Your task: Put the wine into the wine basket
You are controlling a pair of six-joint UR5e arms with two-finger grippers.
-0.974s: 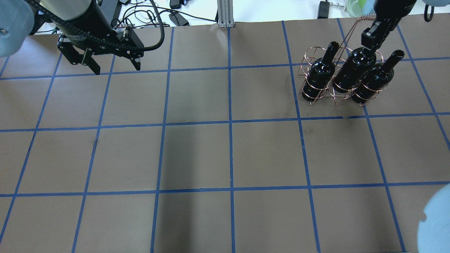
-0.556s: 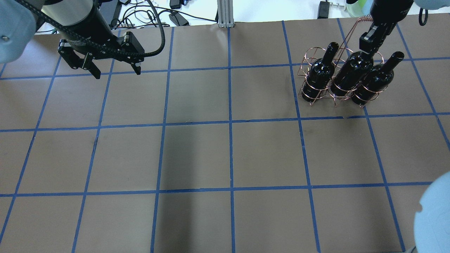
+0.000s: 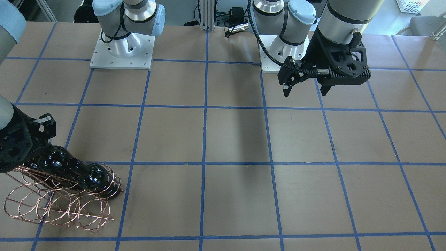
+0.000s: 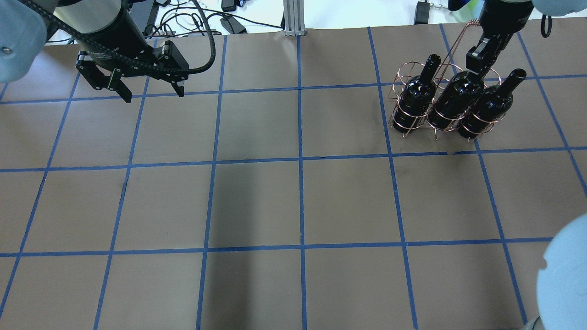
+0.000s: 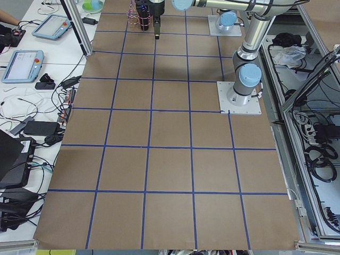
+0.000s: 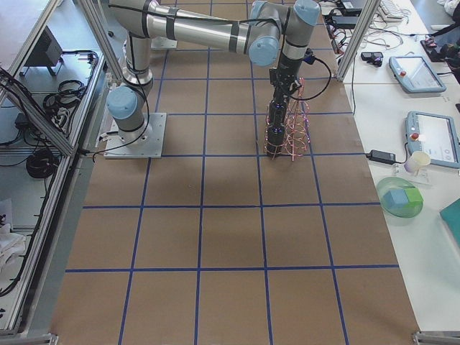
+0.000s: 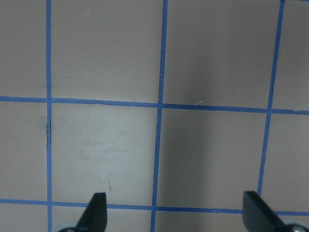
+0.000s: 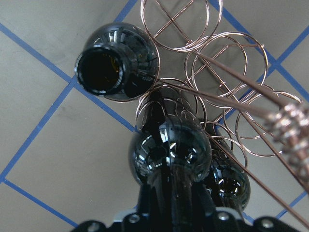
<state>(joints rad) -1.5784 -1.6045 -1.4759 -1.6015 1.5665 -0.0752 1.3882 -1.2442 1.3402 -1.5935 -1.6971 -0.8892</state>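
Note:
The copper wire wine basket (image 4: 402, 120) stands at the table's far right, and it also shows in the front view (image 3: 52, 207) and the right wrist view (image 8: 227, 63). Three near-black wine bottles stand upright in its hoops. My right gripper (image 4: 477, 62) is shut on the neck of the middle bottle (image 4: 454, 98), whose shoulders show in the right wrist view (image 8: 169, 150). The other two bottles (image 4: 415, 98) (image 4: 488, 107) stand free on either side of it. My left gripper (image 4: 151, 94) is open and empty, above the far left of the table.
The basket's coil handle (image 8: 294, 130) runs close beside my right gripper. The open-mouthed bottle (image 8: 104, 70) stands near the held one. Cables and a metal post (image 4: 292, 18) lie past the table's far edge. The brown table (image 4: 298, 206) has a blue tape grid.
My right gripper has moved down with the middle bottle, which now sits lower in its hoops. My left gripper shifted slightly and stays open.

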